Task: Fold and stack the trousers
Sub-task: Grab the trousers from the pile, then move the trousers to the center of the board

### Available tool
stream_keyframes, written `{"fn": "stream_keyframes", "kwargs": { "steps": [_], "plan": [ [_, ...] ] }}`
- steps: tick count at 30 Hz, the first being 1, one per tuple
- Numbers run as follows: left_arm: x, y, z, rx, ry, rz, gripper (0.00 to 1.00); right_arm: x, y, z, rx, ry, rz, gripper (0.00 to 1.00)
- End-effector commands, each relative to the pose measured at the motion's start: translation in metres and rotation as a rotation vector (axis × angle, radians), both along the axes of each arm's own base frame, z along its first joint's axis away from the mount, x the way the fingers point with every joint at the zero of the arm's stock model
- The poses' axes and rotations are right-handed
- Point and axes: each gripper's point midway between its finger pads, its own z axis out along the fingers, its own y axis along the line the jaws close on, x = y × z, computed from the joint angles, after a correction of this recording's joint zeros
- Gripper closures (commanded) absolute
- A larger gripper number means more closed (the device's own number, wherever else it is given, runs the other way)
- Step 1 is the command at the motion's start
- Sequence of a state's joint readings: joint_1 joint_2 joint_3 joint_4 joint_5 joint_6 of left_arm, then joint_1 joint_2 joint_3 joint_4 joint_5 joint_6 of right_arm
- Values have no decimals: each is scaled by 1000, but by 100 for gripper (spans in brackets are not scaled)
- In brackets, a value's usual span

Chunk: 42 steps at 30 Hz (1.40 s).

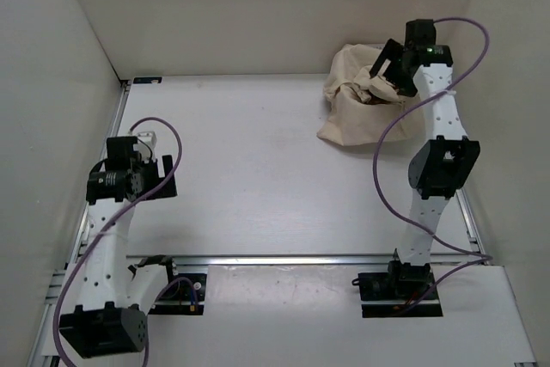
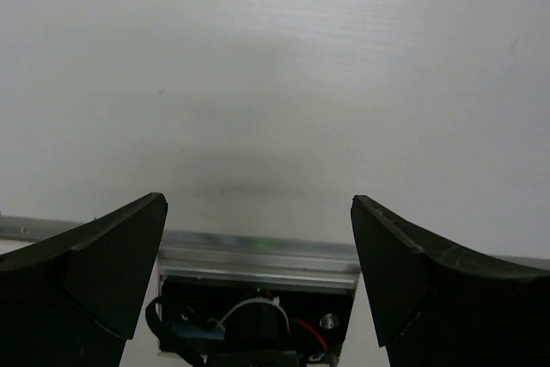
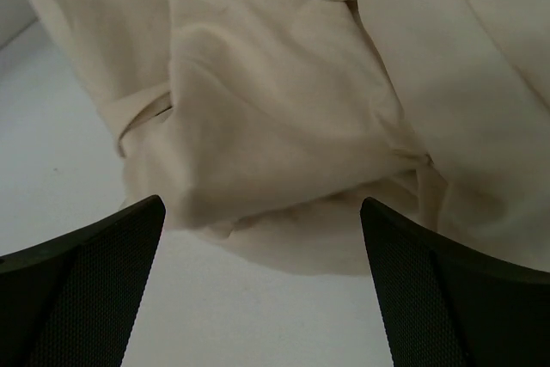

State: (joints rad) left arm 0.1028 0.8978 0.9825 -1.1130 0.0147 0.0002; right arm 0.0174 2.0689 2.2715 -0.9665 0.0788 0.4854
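Observation:
The beige trousers (image 1: 354, 102) lie crumpled in a heap at the table's far right corner. My right gripper (image 1: 388, 70) hovers over the heap's right side, jaws wide open with nothing between them. In the right wrist view the rumpled cloth (image 3: 284, 109) fills the upper frame, and the two black fingertips (image 3: 103, 272) stand far apart above the heap's near edge and bare table. My left gripper (image 1: 161, 174) hangs open over the left side of the table, far from the trousers. Its wrist view shows white tabletop, the rail and the left arm's base between the spread fingers (image 2: 112, 264).
White walls enclose the table on the left, back and right. An aluminium rail (image 1: 284, 258) runs across the near edge between the two arm bases. The rail and the left arm's base (image 2: 249, 324) show under the left gripper. A purple cable (image 1: 391, 139) loops beside the right arm.

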Motion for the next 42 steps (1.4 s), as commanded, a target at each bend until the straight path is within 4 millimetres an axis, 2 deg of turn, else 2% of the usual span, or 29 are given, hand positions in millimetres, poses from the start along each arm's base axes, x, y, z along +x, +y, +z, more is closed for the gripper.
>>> {"fn": "stream_keyframes", "kwargs": {
  "steps": [1, 2, 3, 4, 5, 7, 8, 9, 10, 11, 13, 16, 21, 22, 24, 25, 26, 27, 28, 29, 30, 31, 32, 33, 35, 38, 39, 41, 42],
  "plan": [
    [35, -3, 24, -27, -104, -22, 0, 44, 12, 7, -16, -170, 42, 1],
    [39, -3, 21, -29, -84, -21, 0, 62, 20, -27, -25, -131, 65, 1],
    [43, -4, 20, -38, -83, -27, 0, 78, 26, -6, -32, -193, 81, 1],
    [43, -4, 18, -39, -74, -27, 0, 86, 38, -12, -45, -193, 104, 1],
    [45, -4, 12, -41, -60, -27, 0, 97, 36, -43, -60, -148, 91, 1],
    [44, -4, 5, -42, -48, -27, 0, 105, 38, -46, -73, -166, 57, 1],
    [46, -4, 1, -43, -42, -26, 0, 99, 35, -63, -76, -130, 38, 7],
    [43, -4, -5, -45, -26, -26, 0, 104, 35, -60, -73, -166, 37, 19],
    [45, -4, -7, -44, -31, -26, 0, 101, 29, -50, -95, -187, 10, 39],
    [45, -4, -10, -44, -31, -26, 0, 97, 32, -51, -109, -179, 6, 86],
    [42, -7, -12, -57, -30, -35, 0, 96, 31, -40, -115, -188, 11, 100],
    [38, -9, -11, -63, -46, -40, 0, 81, 45, 13, -94, -245, 85, 100],
    [30, -12, -10, -67, -72, -47, 0, 22, 71, 57, -186, -294, 161, 100],
    [29, -14, -7, -75, -88, -54, 0, 5, 67, 92, -177, -362, 153, 100],
    [26, -14, -6, -75, -90, -55, 0, -17, 84, 134, -166, -453, 173, 100],
    [26, -14, -4, -73, -99, -55, 0, -35, 87, 176, -168, -544, 179, 100],
    [27, -12, 0, -64, -109, -49, 0, -52, 106, 204, -151, -603, 210, 100],
    [30, -10, 6, -54, -125, -44, 0, -82, 114, 263, -121, -739, 230, 100],
    [31, -9, 10, -45, -133, -39, 0, -103, 128, 289, -102, -805, 270, 100],
    [33, -5, 15, -30, -147, -29, 0, -136, 171, 324, -31, -917, 363, 100],
    [34, -5, 19, -29, -156, -29, 0, -172, 183, 358, 28, -1019, 410, 100],
    [36, -5, 23, -28, -168, -29, 0, -189, 204, 363, 75, -1047, 465, 100],
    [39, -2, 29, -15, -176, -20, 0, -224, 239, 371, 181, -1075, 556, 100],
    [41, -2, 33, -13, -187, -20, 0, -245, 246, 390, 265, -1132, 578, 100],
    [43, 0, 42, -3, -210, -15, 0, -264, 276, 376, 400, -1064, 632, 100],
    [52, 6, 62, 22, -251, 3, 0, -273, 289, 364, 531, -993, 597, 100],
    [54, 9, 74, 36, -280, 12, 0, -267, 292, 342, 521, -939, 556, 100],
    [60, 9, 78, 36, -281, 12, 0, -249, 274, 305, 557, -785, 349, 100],
    [64, 10, 77, 35, -268, 12, 0, -244, 254, 288, 545, -735, 238, 100]
  ]
}}
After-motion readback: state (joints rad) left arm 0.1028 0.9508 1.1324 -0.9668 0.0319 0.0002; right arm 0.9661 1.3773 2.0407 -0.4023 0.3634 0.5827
